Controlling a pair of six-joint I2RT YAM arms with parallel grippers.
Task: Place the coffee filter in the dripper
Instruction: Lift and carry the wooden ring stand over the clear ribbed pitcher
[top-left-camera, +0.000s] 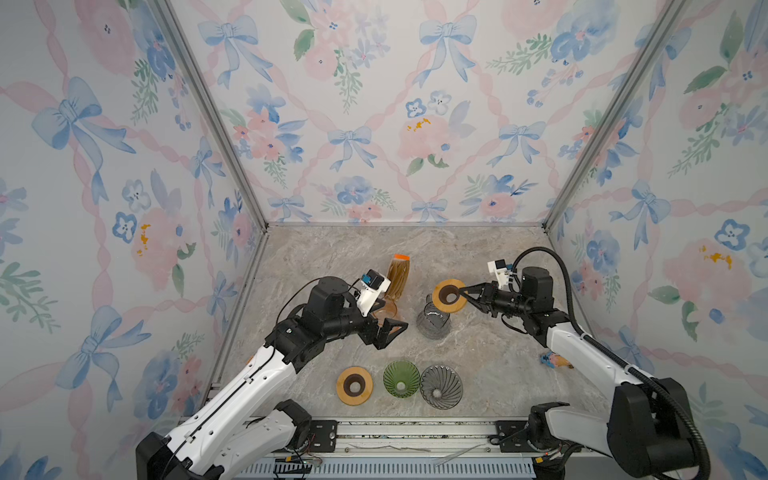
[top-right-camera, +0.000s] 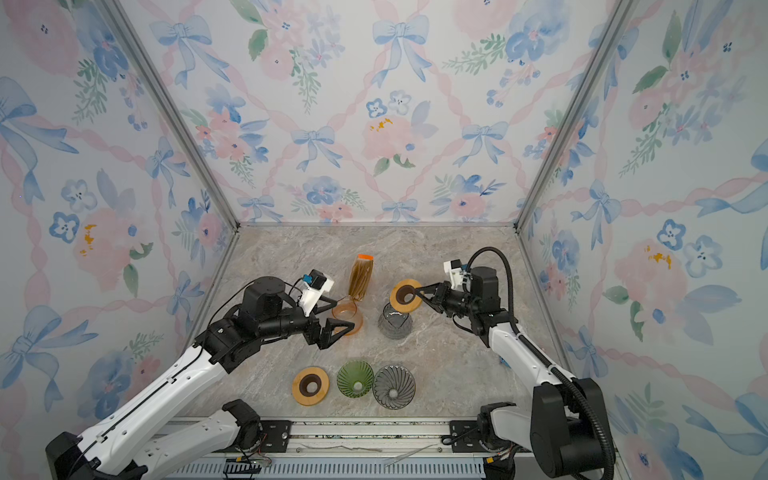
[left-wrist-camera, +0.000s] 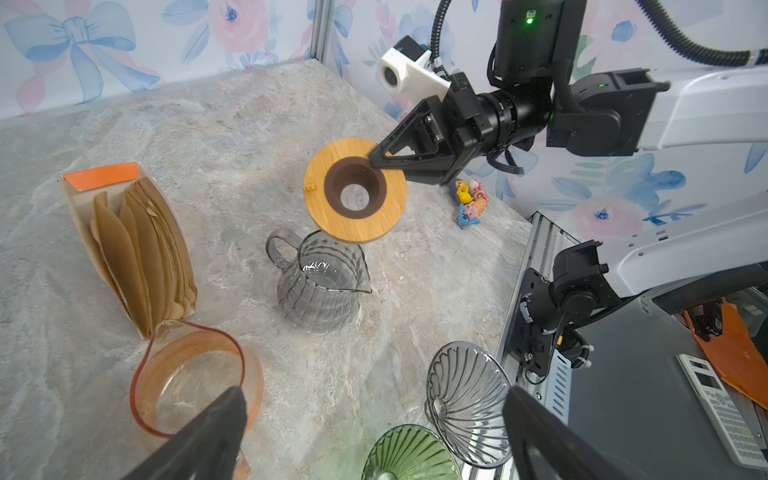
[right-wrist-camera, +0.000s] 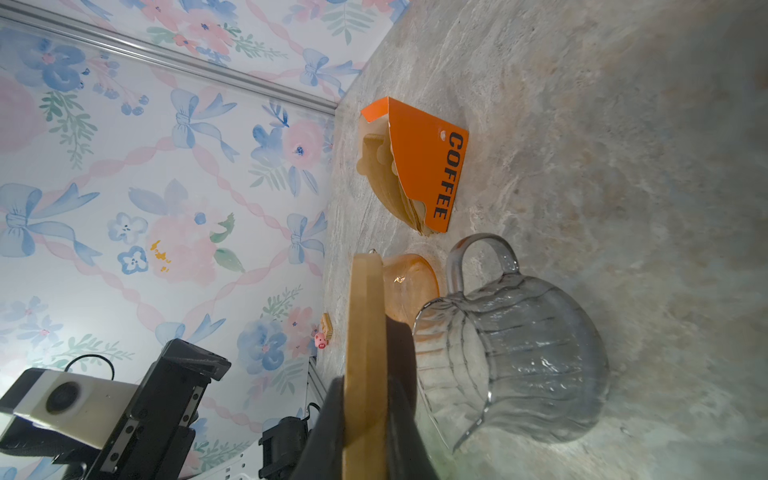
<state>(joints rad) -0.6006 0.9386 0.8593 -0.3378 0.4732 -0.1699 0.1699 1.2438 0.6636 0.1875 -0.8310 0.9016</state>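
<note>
Looking from the left, we find the left arm bent inward, its left gripper (left-wrist-camera: 374, 390) spread wide and holding nothing, near an amber carafe (left-wrist-camera: 191, 374). Just beyond, brown coffee filters (left-wrist-camera: 141, 249) stand in an orange box (right-wrist-camera: 419, 162) printed "COFFEE". At right, the right gripper (top-left-camera: 460, 293) pinches a wooden dripper ring (top-left-camera: 451, 308), tilted above a grey glass carafe (top-left-camera: 433, 322).

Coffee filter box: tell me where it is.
In both top views the coffee filter box sits mid-table toward the back, just behind the orange carafe.
</note>
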